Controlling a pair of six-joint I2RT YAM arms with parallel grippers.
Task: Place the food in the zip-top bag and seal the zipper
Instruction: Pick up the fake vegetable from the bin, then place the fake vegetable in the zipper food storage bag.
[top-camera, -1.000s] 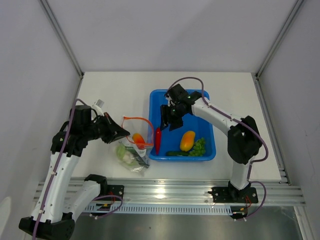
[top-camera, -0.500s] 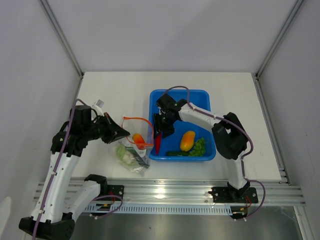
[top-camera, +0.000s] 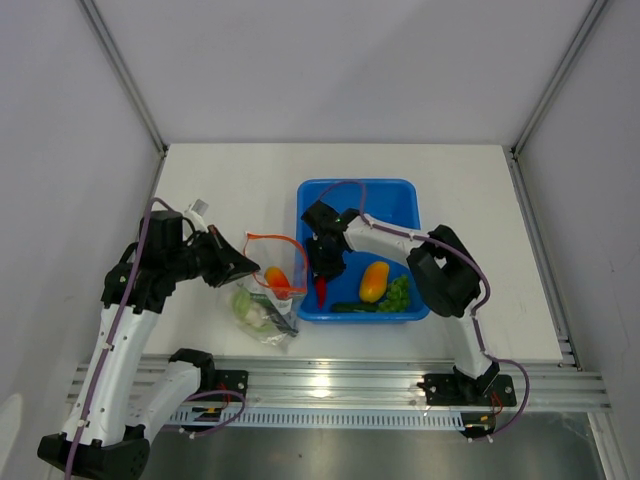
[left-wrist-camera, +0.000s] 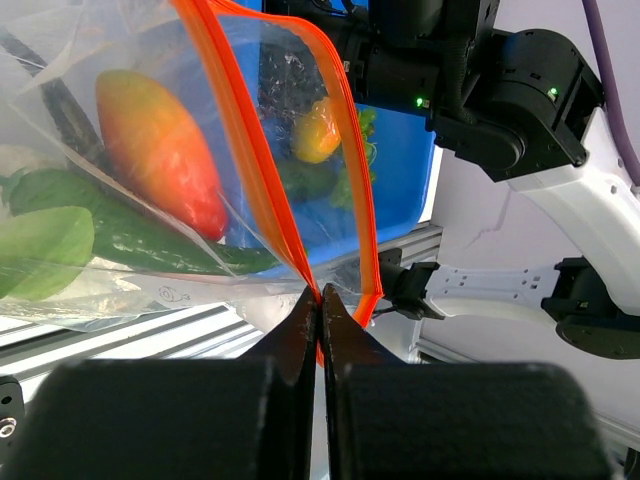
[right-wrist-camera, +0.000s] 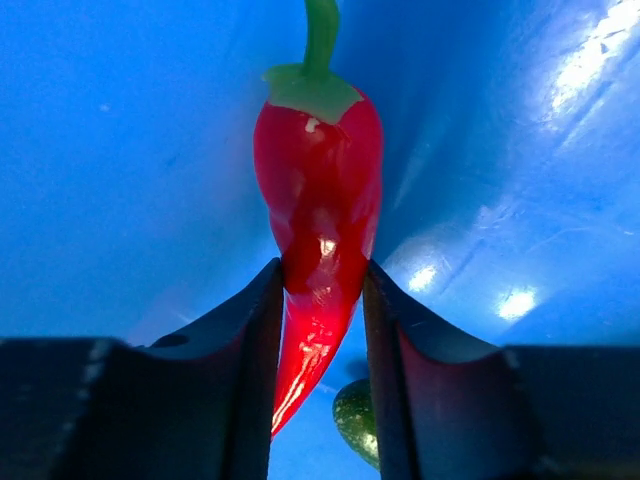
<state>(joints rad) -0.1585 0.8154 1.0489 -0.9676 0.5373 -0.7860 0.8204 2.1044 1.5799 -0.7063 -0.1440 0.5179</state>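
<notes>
Pinching the red chili (right-wrist-camera: 318, 200), right jaws read clearly only wrist-side (left jaws clamp the zipper (left-wrist-camera: 346, 130)).

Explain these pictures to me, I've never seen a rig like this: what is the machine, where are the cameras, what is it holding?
These are two robot arms bolted at the near edge of a white table. The wide picture looks down from above and behind them; the other two come from a camera on each wrist, looking past that arm's own tool. The left tool is pinched shut on the orange zipper edge of a clear zip-top bag, holding its mouth open; an orange fruit and green pieces lie inside. The right tool reaches into a blue tub, its fingers pressed on either side of a red chili. A yellow-orange fruit, green grapes and a long green vegetable lie in the tub.
</notes>
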